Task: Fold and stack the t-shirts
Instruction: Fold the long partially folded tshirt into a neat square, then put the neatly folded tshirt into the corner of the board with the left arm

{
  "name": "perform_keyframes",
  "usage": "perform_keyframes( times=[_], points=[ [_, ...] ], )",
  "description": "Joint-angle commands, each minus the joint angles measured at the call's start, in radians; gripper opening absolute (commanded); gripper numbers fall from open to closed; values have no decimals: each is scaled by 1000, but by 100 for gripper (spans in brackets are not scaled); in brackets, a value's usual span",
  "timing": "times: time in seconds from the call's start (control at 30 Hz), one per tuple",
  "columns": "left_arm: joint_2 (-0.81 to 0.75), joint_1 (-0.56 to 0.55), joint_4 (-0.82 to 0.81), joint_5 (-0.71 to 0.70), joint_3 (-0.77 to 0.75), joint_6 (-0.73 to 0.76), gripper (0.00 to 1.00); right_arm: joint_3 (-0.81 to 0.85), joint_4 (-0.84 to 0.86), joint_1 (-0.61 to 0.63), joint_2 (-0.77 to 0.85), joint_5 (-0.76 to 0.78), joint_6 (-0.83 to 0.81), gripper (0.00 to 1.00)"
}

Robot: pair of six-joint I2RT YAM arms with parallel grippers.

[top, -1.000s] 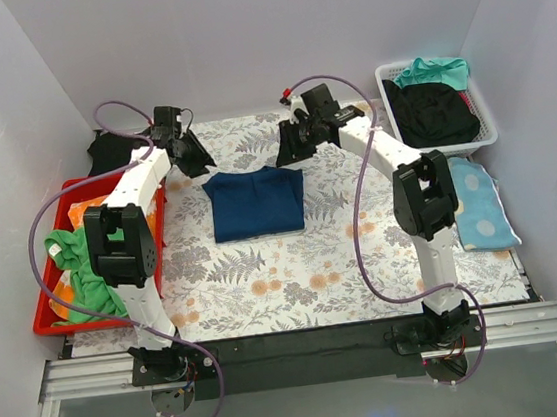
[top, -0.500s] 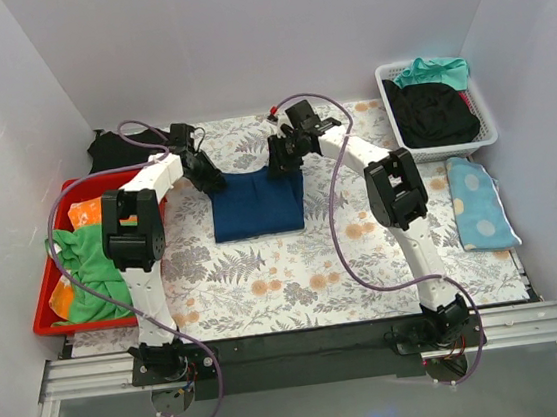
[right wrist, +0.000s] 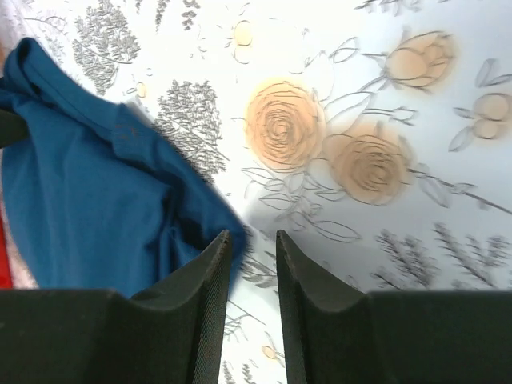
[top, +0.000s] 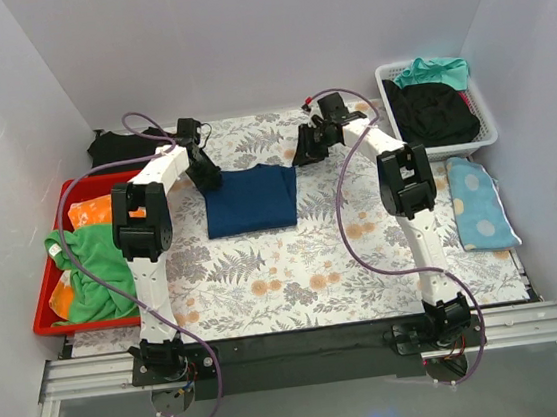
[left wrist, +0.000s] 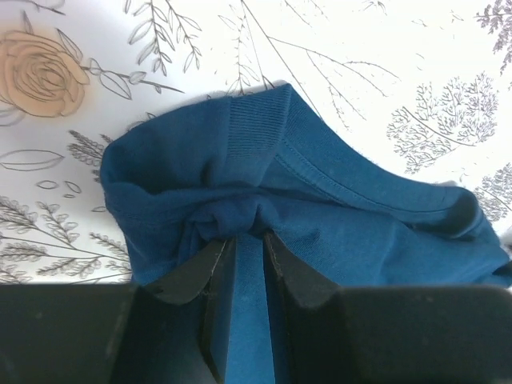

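Note:
A navy blue t-shirt (top: pixel 248 202) lies folded into a rectangle on the floral table cover, print hidden. My left gripper (top: pixel 211 178) is at its far left corner. In the left wrist view the gripper (left wrist: pixel 244 238) is slightly open over a bunched fold of the navy t-shirt (left wrist: pixel 344 212) beside the ribbed collar. My right gripper (top: pixel 304 152) is just right of the shirt's far right corner. In the right wrist view it (right wrist: pixel 252 236) is slightly open and empty, with the shirt's edge (right wrist: pixel 88 200) beside its left finger. A black t-shirt (top: pixel 434 115) and a teal one (top: pixel 434 72) lie in the basket.
A white basket (top: pixel 484 105) stands at the far right. A red tray (top: pixel 44 314) at the left holds green and orange cloths. A black cloth (top: pixel 111 147) lies at the far left. A pale blue spotted cloth (top: pixel 477 201) lies at the right edge.
My right gripper has come down near the shirt's far right corner and moved right, off the cloth. My left gripper has stayed on the far left corner.

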State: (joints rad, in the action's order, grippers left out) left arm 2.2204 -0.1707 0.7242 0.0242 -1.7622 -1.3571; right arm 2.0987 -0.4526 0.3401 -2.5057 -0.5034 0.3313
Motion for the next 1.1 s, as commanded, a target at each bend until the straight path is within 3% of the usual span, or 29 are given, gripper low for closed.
perform_keyframes(
  times=[0.0, 0.1, 0.27, 0.43, 0.63, 0.8, 0.9, 1.07],
  points=[
    [1, 11, 21, -48, -8, 70, 19, -25, -47, 8, 83, 43, -74, 35],
    [-79, 11, -49, 12, -11, 121, 25, -64, -63, 10, 146, 97, -107, 34],
    [-194, 11, -66, 22, -62, 187, 44, -175, -66, 8, 263, 160, -150, 34],
    [-211, 16, 68, 34, -91, 240, 46, -247, -74, 8, 333, 174, -137, 33],
    [-333, 57, 11, 82, 174, 288, 48, -364, -70, 10, 432, 160, -126, 31],
    [-401, 155, -80, 198, 349, 319, 58, -550, -21, 14, 519, 167, -137, 31],
    [-401, 217, -126, 362, 392, 323, 66, -607, 5, 16, 541, 167, -133, 31],
    [-357, 250, -128, 442, 395, 322, 69, -680, 35, 22, 571, 163, -124, 31]
  ],
)
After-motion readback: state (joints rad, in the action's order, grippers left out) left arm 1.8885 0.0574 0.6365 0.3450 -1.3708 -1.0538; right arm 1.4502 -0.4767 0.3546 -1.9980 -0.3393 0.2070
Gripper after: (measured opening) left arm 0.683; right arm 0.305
